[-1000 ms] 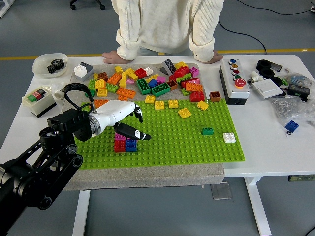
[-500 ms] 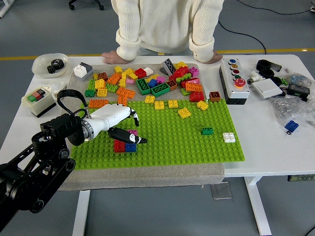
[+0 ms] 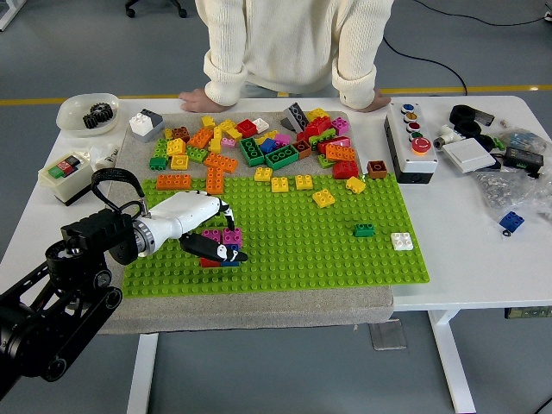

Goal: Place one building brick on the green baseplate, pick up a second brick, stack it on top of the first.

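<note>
— Where are the bricks?
— On the green baseplate (image 3: pixel 302 233), near its left edge: magenta bricks (image 3: pixel 222 236) just behind a red and blue pair (image 3: pixel 226 260), partly hidden under my hand (image 3: pixel 207 231).
— Upright?
— Yes, studs up.

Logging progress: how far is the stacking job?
Hard to tell: the magenta bricks sit just behind the red and blue bricks on the baseplate. The left hand is over those bricks; whether it grips is unclear.
</note>
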Controlling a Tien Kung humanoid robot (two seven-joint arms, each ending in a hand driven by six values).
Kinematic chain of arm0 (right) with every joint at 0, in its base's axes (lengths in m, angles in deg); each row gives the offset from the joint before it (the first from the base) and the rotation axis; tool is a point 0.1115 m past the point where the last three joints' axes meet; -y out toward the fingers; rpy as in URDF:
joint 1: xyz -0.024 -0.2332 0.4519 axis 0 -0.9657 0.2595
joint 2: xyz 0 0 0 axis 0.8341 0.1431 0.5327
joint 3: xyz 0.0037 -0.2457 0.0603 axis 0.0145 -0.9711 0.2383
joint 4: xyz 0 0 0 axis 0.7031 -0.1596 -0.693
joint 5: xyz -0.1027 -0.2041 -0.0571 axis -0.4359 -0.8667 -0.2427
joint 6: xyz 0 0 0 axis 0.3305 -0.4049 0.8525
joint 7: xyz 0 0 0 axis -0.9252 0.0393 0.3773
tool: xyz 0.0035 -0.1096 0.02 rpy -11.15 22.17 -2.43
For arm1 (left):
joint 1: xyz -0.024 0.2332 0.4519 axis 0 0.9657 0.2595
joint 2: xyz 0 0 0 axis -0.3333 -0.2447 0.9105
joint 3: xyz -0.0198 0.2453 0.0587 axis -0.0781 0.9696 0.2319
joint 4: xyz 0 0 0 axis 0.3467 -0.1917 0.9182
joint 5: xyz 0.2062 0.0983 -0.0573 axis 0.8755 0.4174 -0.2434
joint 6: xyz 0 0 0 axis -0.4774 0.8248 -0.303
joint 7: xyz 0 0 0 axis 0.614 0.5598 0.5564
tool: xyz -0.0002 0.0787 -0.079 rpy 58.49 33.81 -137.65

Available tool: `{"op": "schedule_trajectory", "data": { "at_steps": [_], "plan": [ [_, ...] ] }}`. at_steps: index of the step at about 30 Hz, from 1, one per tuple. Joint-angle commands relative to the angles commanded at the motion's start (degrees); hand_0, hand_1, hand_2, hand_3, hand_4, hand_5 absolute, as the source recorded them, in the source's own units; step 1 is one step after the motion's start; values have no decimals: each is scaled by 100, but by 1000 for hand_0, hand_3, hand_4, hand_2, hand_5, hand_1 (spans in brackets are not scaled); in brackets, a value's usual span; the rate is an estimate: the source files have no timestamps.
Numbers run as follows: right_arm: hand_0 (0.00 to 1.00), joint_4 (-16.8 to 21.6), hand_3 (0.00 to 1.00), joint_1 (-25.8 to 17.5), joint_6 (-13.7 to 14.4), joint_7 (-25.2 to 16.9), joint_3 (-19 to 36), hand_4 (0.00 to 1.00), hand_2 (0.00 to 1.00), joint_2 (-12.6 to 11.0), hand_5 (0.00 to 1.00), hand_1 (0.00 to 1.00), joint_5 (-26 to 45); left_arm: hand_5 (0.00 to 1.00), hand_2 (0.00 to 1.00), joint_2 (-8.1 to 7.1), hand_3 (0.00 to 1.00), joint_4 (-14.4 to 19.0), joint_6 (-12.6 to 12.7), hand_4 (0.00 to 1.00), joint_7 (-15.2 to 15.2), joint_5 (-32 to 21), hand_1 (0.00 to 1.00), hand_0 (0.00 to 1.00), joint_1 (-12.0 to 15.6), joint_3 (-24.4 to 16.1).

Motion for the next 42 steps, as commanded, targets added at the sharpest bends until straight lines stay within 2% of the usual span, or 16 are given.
{"op": "schedule_trajectory", "data": {
  "at_steps": [22,31,42],
  "plan": [
    [740,0,592,-6,0,-10,-26,832,710,4,416,641,0,764,821,35,600,-100,49,990,-9,0,770,940,119,86],
    [740,0,592,7,1,-10,-21,833,709,3,417,641,0,767,828,7,601,-112,-17,991,-18,0,773,947,130,204],
    [740,0,592,3,4,-14,-30,833,710,4,417,641,0,770,829,3,604,-117,-62,991,-77,0,775,948,117,45]
  ]
}}
